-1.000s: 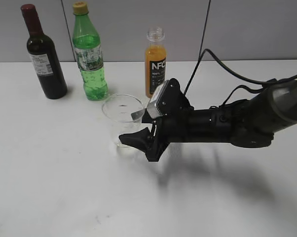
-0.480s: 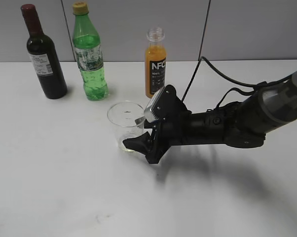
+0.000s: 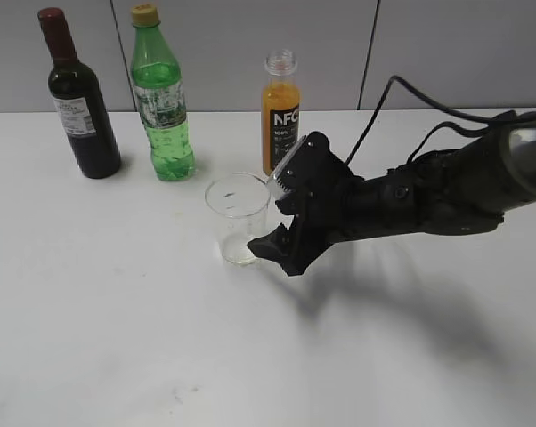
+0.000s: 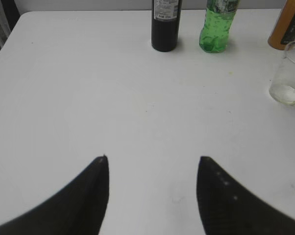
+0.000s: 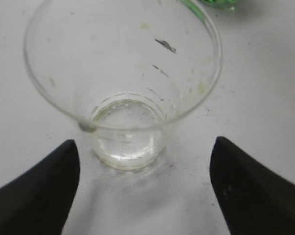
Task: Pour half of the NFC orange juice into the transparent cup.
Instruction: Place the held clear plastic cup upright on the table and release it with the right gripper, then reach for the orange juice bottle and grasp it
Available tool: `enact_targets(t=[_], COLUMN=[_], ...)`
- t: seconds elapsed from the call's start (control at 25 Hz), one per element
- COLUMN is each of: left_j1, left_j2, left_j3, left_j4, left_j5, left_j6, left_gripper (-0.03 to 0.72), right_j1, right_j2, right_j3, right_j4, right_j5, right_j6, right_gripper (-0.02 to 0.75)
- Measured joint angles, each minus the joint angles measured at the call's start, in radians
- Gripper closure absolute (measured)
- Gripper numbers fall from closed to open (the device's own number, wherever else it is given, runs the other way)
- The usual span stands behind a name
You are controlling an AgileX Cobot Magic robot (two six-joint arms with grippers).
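A white desk [image 3: 117,338] runs back to a grey panelled wall [image 3: 446,53]. The right arm [image 3: 446,191] lies low across the desk from the right side, its right tool [image 3: 281,233] beside the transparent cup [image 3: 238,218]; in the right wrist view the two dark fingers [image 5: 37,196] stand wide apart on either side of the cup's base without touching it, so the tool is open and grips nothing. At the back left stands a dark wine bottle [image 3: 79,98], corked or capped in red, and next to it a taller green bottle [image 3: 160,98] with a yellow cap, holding green-tinted liquid. The NFC orange juice [image 3: 281,111] stands upright behind the cup, uncapped, filled with orange liquid up to its neck. The cup stands upright and holds no juice, only faint smudges on its wall. The left tool [image 4: 152,191] hovers over bare desk, jaws open and empty.
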Motion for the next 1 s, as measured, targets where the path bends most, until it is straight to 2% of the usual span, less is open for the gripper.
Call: enact_targets(t=[0.24,0.36,0.4,0.6,0.8,0.92,1.0], left_j1=[0.000,0.000,0.000,0.000,0.000,0.000,0.000], left_j2=[0.000,0.000,0.000,0.000,0.000,0.000,0.000], left_j3=[0.000,0.000,0.000,0.000,0.000,0.000,0.000], left_j4=[0.000,0.000,0.000,0.000,0.000,0.000,0.000], left_j5=[0.000,0.000,0.000,0.000,0.000,0.000,0.000], left_j6=[0.000,0.000,0.000,0.000,0.000,0.000,0.000], left_gripper=[0.248,0.248,0.248,0.248,0.248,0.248,0.248], right_j1=[0.000,0.000,0.000,0.000,-0.001,-0.001,-0.001], right_j2=[-0.095,-0.160,-0.160,-0.258,-0.358,-0.420,-0.462], right_j3=[0.001,0.002,0.002,0.002,0.002,0.002,0.002], right_j4=[-0.341,-0.542,-0.542,-0.691,-0.728,-0.730,-0.711], right_j5=[0.039,0.124,0.124,0.271,0.404,0.554,0.716], right_j6=[0.299,0.503,0.503,0.742,0.845,0.855,0.855], right_gripper=[0.113,0.136,0.136,0.146,0.145,0.145,0.146])
